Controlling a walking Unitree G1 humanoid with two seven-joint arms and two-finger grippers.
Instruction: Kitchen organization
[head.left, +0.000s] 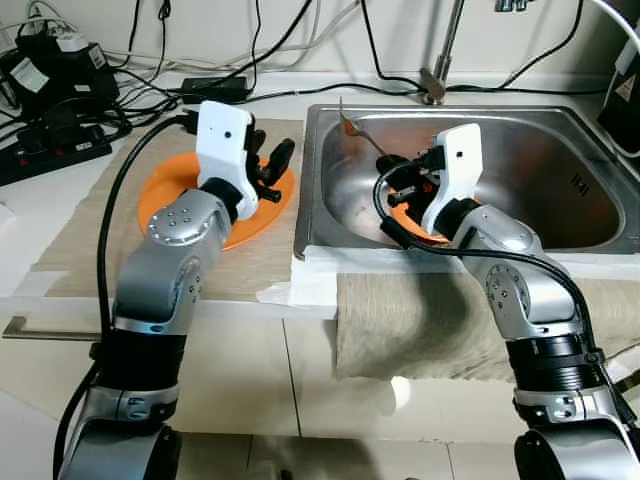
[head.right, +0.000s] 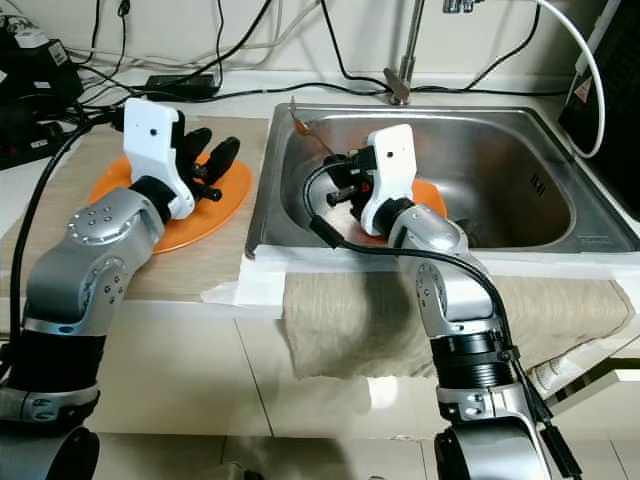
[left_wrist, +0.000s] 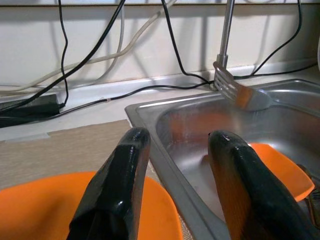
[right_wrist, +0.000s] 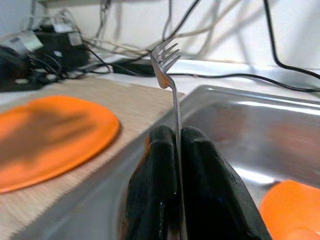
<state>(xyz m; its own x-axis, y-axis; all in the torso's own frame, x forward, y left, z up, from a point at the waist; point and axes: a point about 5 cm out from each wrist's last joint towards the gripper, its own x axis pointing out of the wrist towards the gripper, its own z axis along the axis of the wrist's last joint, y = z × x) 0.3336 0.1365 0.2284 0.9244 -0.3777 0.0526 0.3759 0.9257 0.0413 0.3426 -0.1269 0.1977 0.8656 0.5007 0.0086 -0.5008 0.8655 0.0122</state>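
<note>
My right gripper (right_wrist: 176, 200) is clamped on a fork (right_wrist: 170, 95), its two black fingers pressed flat against either side of the handle. The fork's long axis runs straight out from between my fingers, tines up and away, pointing toward the far left corner of the sink (head.left: 560, 130). I hold it over the sink's left part, just above the orange plate (head.right: 432, 196) lying in the basin.

The relation that matters, as I judge it, is that the counter lies to the left of the fork, across the sink's left rim, and the second orange plate (head.left: 160, 190) sits there on the beige mat (head.left: 90, 230). My left gripper (head.left: 268, 170) hovers over that plate, fingers spread with nothing between them, and it is the nearer one to it. The fork's tines already lean that way.

Counted: one fork, two orange plates (one in the sink, one on the mat), one sink, one tap stem (head.left: 445, 50) at the far rim.
</note>
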